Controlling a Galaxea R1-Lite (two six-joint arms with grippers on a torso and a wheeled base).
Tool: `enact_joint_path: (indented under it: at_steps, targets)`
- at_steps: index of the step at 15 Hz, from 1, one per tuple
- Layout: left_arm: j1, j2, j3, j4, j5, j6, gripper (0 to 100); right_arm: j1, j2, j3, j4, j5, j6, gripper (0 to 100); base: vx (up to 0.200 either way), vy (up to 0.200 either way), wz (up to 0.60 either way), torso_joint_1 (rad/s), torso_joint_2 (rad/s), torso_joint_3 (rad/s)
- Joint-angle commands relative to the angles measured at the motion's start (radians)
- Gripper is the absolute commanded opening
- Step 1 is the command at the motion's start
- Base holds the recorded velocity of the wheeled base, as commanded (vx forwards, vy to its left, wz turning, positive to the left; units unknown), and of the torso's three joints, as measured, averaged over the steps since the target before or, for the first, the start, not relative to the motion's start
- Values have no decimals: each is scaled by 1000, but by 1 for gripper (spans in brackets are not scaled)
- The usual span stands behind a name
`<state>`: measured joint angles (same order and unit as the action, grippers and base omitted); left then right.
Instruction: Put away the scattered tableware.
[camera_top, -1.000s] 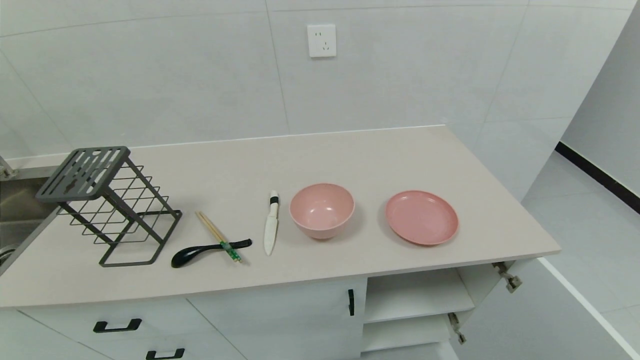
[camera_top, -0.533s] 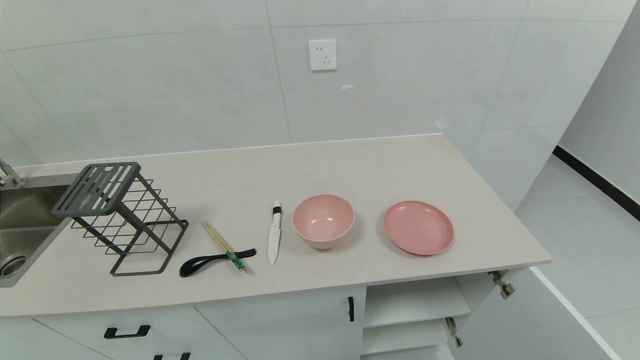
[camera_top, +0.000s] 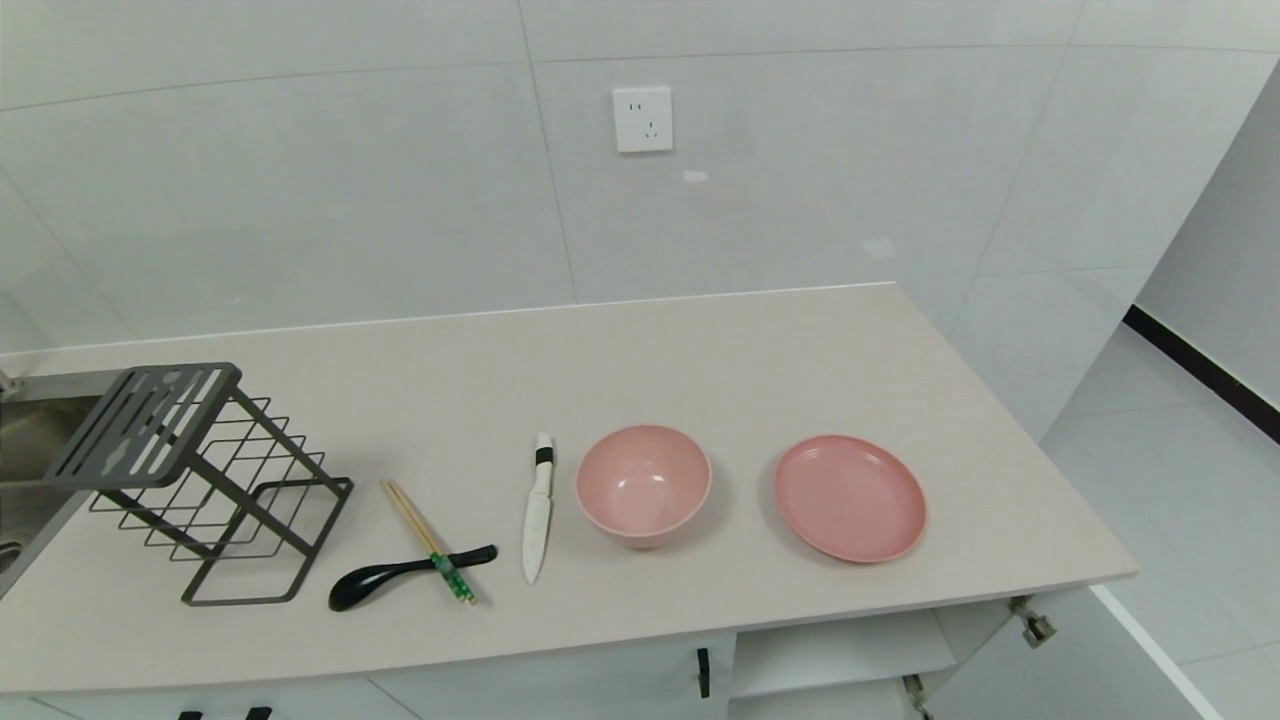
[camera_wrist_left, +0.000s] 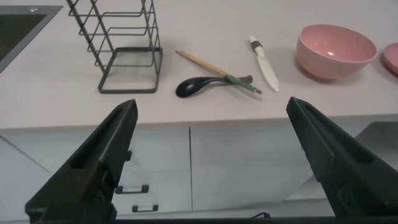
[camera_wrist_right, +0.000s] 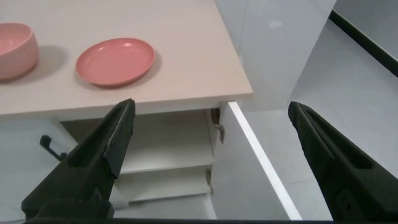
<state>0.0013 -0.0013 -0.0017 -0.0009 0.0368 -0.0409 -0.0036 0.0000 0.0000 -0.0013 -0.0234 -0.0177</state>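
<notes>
Head view, left to right: a steel sink (camera_top: 18, 470) shows at the left edge of the frame, set into the beige counter (camera_top: 700, 360). Just right of it, at lower left, stands a dark wire rack (camera_top: 190, 470) with a slotted top. Next comes a black spoon (camera_top: 400, 578) with a pair of chopsticks (camera_top: 425, 540) lying across its handle; the marks on their green ends are too small to read. At lower centre lies a white knife (camera_top: 538, 510) with a black band on its handle, just beside an upright pink bowl (camera_top: 643, 485). A pink plate (camera_top: 850, 497) rests right of the bowl, apart from it. A white socket (camera_top: 643, 118) sits on the wall at upper centre.

In the left wrist view the left gripper (camera_wrist_left: 211, 106) is spread wide and holds nothing, in front of the counter. In the right wrist view the right gripper (camera_wrist_right: 211, 107) is likewise spread wide and bare, before the open cabinet shelves (camera_wrist_right: 165, 155) under the plate.
</notes>
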Motion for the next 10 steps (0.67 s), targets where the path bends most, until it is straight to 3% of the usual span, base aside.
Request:
enact_joint_path:
  at_steps: [1, 10]
  targets:
    - [0, 1, 0, -1, 0, -1, 100, -1, 0, 0, 0, 0, -1, 100, 0, 0, 0, 0, 0, 0]
    - [0, 1, 0, -1, 9, -4, 100, -1, 0, 0, 1, 2, -1, 100, 0, 0, 0, 0, 0, 0]
